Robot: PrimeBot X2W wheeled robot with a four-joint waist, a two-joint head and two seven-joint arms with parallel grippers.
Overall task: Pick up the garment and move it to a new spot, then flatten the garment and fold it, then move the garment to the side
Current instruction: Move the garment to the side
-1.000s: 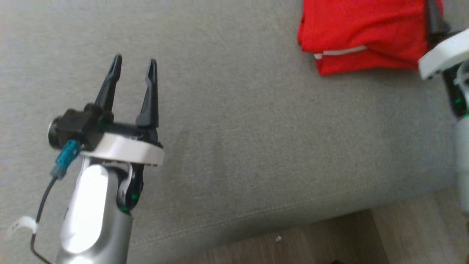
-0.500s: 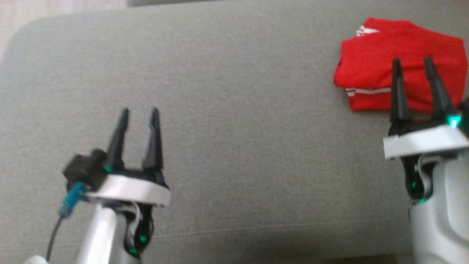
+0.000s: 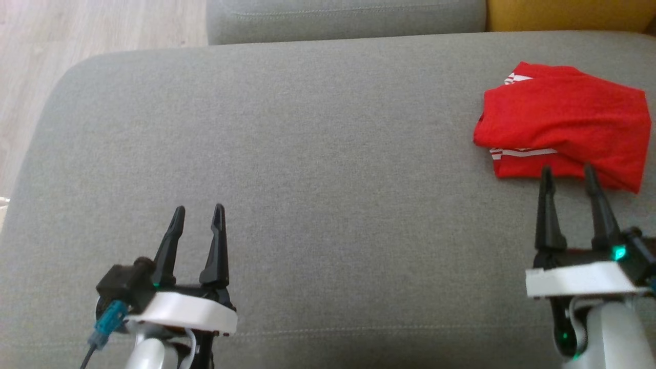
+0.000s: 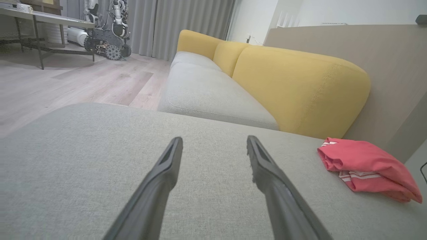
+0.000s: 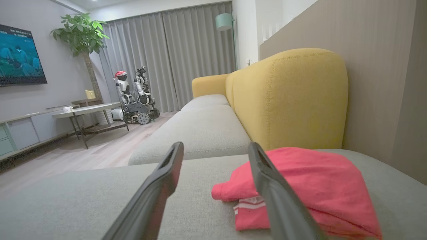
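Head view: my left fingers [image 3: 217, 246] and right fingers [image 3: 547, 215] spread, empty; garment [image 3: 564, 123] upper right, seemingly just past my right tips.

One red garment [image 3: 564, 123], one left gripper [image 3: 199, 206] and one right gripper [image 3: 568, 166], two in all, one potted plant [image 5: 81, 33], one television [image 5: 20, 56], one table [image 5: 86, 109], one other robot [image 5: 135, 95], one lamp [image 5: 224, 21]

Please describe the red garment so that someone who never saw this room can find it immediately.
Find the big grey seat cushion in front of the yellow sofa back. Toward its far right side lies a folded red garment, just beyond the right gripper. It is the one bright red thing on the grey fabric, with thin white stripes along one edge.
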